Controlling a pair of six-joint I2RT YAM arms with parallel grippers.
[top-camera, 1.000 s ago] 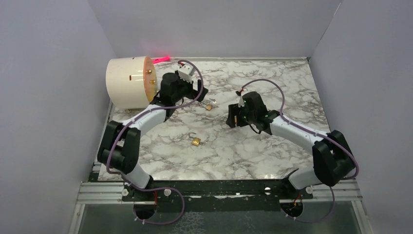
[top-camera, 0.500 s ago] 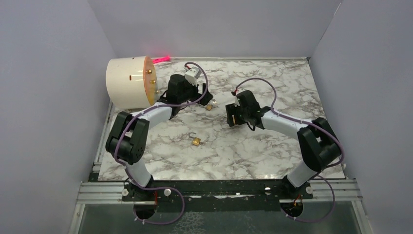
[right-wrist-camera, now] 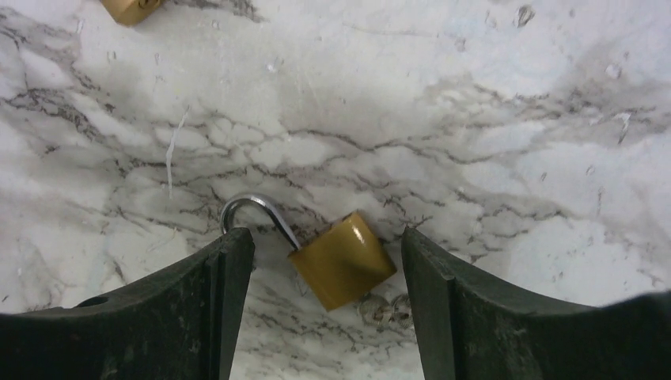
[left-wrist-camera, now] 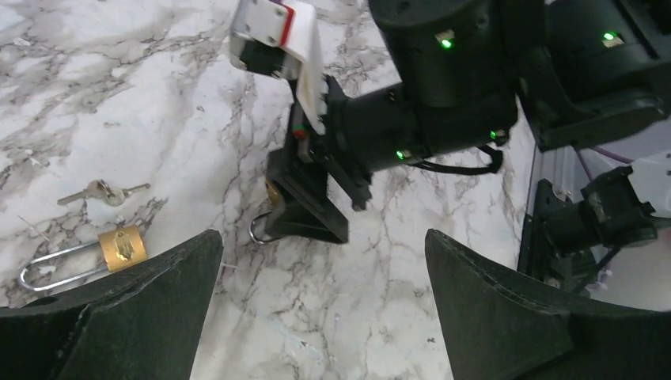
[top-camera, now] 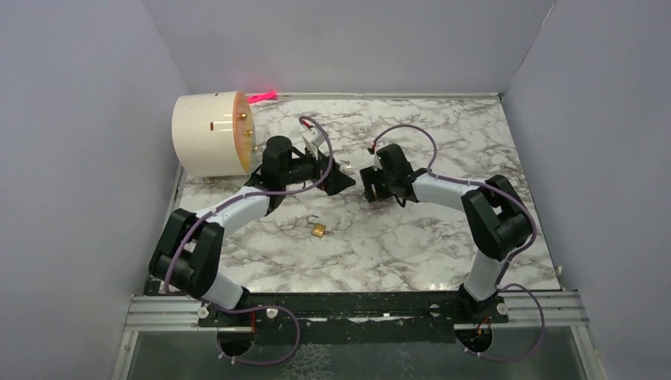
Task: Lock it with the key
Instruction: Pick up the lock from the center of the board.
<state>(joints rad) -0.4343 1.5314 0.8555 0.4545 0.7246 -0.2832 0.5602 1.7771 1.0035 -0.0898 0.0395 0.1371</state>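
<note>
A small brass padlock with its shackle open lies on the marble table, with small keys partly under its near corner. My right gripper is open and low over it, one finger on each side, not touching the body. In the top view my right gripper hides this padlock. My left gripper is open and empty, facing the right one; its view shows the small padlock's shackle and part of its body under the right fingers. A second brass padlock, long shackle closed, lies apart, with a loose key beside it.
A white cylindrical container lies on its side at the far left, with a pink object behind it. Grey walls enclose the table on three sides. The second padlock also shows in the left wrist view and the right wrist view.
My left gripper has swung right and nearer, toward the right one. My right gripper has moved left over the small padlock, which the top view no longer shows.
</note>
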